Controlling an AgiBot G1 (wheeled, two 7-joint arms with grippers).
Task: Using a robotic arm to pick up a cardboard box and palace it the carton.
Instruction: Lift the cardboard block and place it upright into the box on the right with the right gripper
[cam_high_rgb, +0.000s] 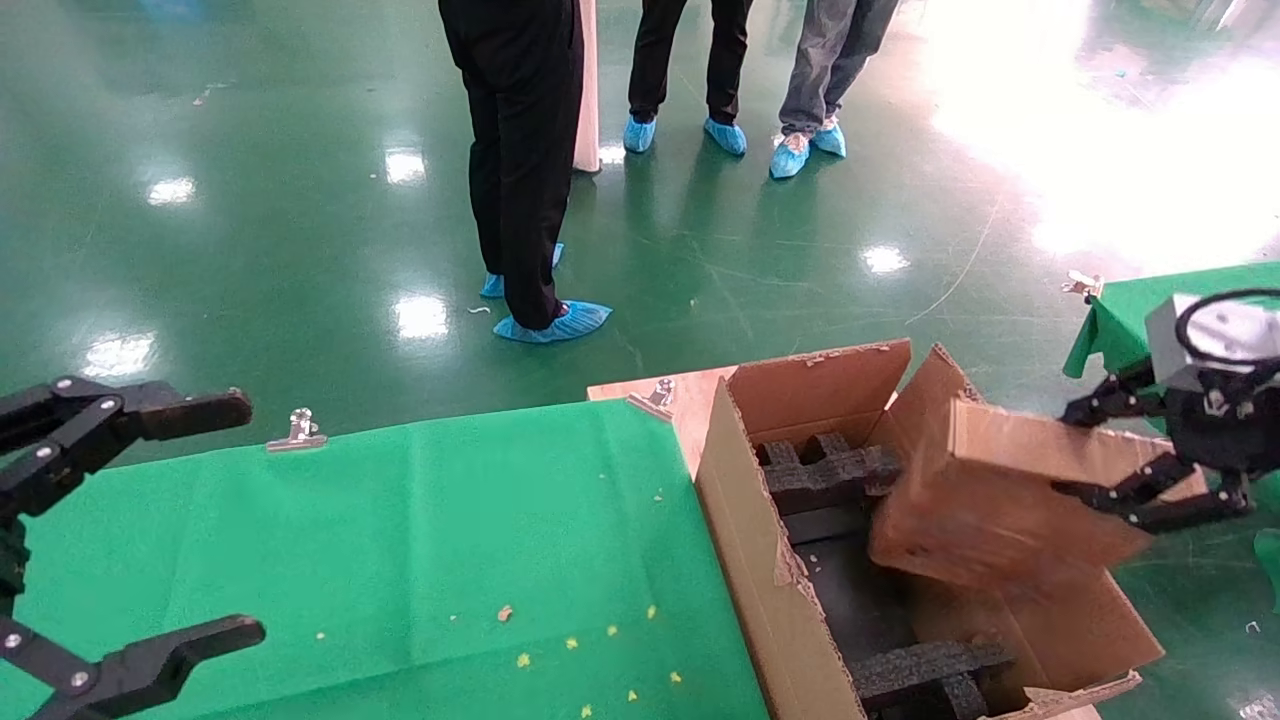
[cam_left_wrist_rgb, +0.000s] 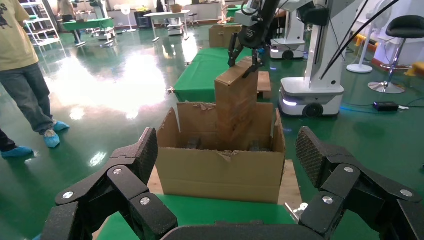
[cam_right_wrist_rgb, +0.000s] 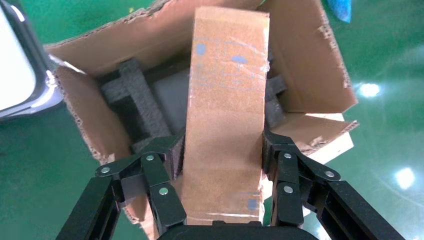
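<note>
My right gripper (cam_high_rgb: 1070, 450) is shut on the small brown taped cardboard box (cam_high_rgb: 1000, 500) and holds it tilted over the open carton (cam_high_rgb: 760, 540), its lower end inside the rim. In the right wrist view the pads (cam_right_wrist_rgb: 175, 150) press both sides of the box (cam_right_wrist_rgb: 225, 100) above the carton (cam_right_wrist_rgb: 310, 65). Black foam blocks (cam_high_rgb: 820, 470) lie inside the carton. The left wrist view shows the box (cam_left_wrist_rgb: 236, 105) upright in the carton (cam_left_wrist_rgb: 220, 170) under the right gripper (cam_left_wrist_rgb: 245, 60). My left gripper (cam_high_rgb: 245, 518) is open and empty over the green table's left end.
A green-cloth table (cam_high_rgb: 400, 540) with metal clips (cam_high_rgb: 298, 430) lies left of the carton. A second green table (cam_high_rgb: 1130, 310) stands at the right. Three people (cam_high_rgb: 520, 160) stand on the green floor behind. Another white robot base (cam_left_wrist_rgb: 312, 95) stands beyond the carton.
</note>
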